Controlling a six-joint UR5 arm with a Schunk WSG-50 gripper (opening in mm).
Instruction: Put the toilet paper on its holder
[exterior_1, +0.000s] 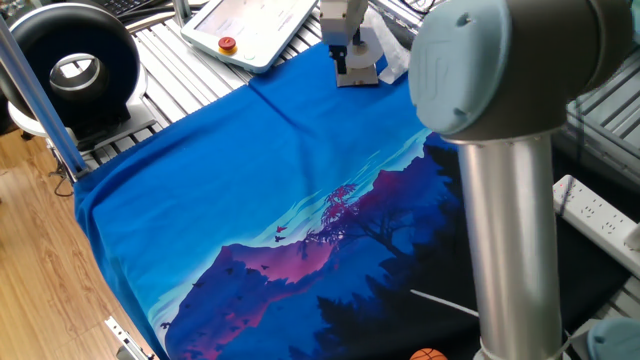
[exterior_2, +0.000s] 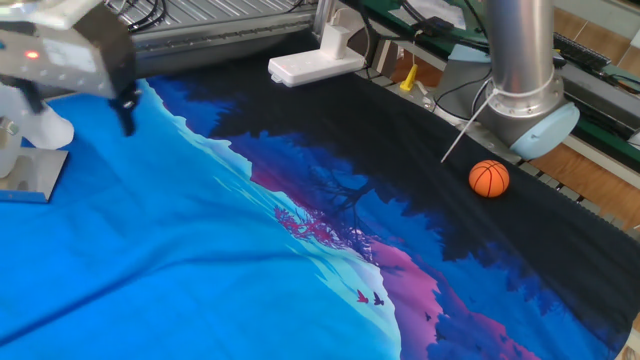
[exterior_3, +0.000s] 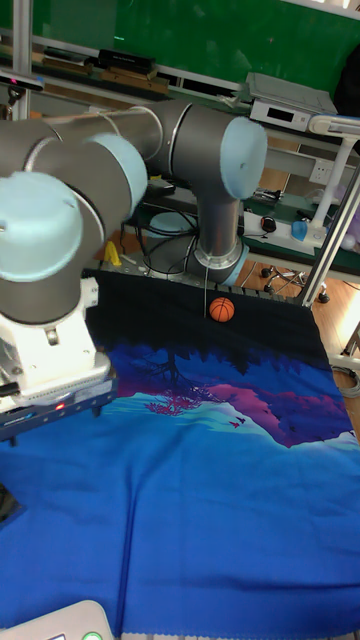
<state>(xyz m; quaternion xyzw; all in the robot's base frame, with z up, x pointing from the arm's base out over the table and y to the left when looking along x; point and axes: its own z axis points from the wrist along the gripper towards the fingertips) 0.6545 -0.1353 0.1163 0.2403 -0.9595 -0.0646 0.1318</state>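
White and soft, one embossed tissue roll (exterior_2: 38, 128) sits over one silver flat-based metal holder (exterior_2: 30, 176) at the blue cloth's (exterior_2: 200, 280) nine o'clock edge; my gripper (exterior_2: 125, 110) hovers beside it, whether spread I cannot tell; one orange ball (exterior_2: 489, 178) lies well apart

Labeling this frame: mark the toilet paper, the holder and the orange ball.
toilet paper (exterior_2: 40, 124): the other fixed view, white rounded side of the roll.
holder (exterior_2: 38, 176): the other fixed view, flat silver base plate.
orange ball (exterior_2: 489, 178): the other fixed view, middle of the ball.
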